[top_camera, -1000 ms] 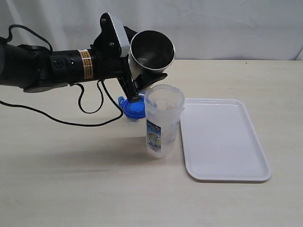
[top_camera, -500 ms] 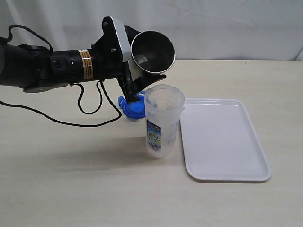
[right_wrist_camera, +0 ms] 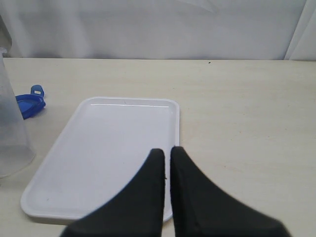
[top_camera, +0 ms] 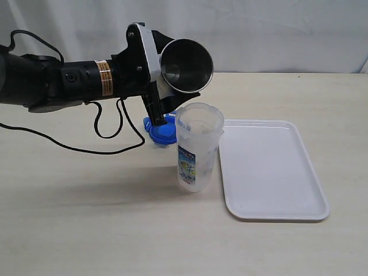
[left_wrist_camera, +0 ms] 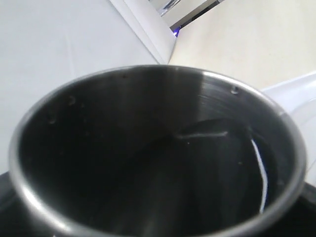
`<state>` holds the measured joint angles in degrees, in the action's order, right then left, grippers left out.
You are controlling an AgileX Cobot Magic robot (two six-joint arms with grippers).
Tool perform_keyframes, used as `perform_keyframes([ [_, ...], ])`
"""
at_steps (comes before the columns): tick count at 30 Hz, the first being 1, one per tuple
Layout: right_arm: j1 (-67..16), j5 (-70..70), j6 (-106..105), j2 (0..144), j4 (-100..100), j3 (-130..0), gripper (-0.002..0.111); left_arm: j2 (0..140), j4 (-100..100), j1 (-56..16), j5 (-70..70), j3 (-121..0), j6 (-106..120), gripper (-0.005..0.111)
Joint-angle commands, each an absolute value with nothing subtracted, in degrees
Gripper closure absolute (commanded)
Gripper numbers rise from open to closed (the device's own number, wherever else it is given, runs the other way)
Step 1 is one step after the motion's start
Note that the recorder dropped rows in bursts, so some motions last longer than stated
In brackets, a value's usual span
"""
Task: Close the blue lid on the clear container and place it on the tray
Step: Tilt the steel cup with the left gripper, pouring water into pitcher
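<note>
The clear container (top_camera: pixel 198 146) stands upright and uncovered on the table, just left of the white tray (top_camera: pixel 270 169). Behind it, to its left, the blue lid (top_camera: pixel 163 132) lies flat on the table. My left gripper (top_camera: pixel 167 86) is shut on a steel cup (top_camera: pixel 185 64), held tilted above the container's rim with its mouth facing the camera. The cup's dark inside (left_wrist_camera: pixel 158 148) fills the left wrist view and hides the fingers. My right gripper (right_wrist_camera: pixel 167 152) is shut on nothing, short of the near edge of the tray (right_wrist_camera: pixel 108 143). The right wrist view also shows the lid (right_wrist_camera: pixel 29 103) and the container (right_wrist_camera: pixel 10 128).
A black cable (top_camera: pixel 109 135) from the left arm loops over the table left of the lid. A white curtain (top_camera: pixel 276 29) hangs behind the table's far edge. The tray holds nothing.
My left wrist has turned a little with the steel cup. Container, lid and tray have not moved.
</note>
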<state>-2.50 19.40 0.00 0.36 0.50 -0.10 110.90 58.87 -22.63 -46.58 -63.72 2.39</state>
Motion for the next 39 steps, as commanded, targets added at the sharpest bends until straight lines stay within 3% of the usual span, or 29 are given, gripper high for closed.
perform_keyframes([
  [1,-2.2,19.4,-0.4,0.0,0.4,0.0,0.104,109.6,56.8,-22.7,-49.5,-64.8,4.9,0.107],
  [39,-2.2,19.4,-0.4,0.0,0.4,0.0,0.104,109.6,56.8,-22.7,-49.8,-64.8,18.8,0.107],
])
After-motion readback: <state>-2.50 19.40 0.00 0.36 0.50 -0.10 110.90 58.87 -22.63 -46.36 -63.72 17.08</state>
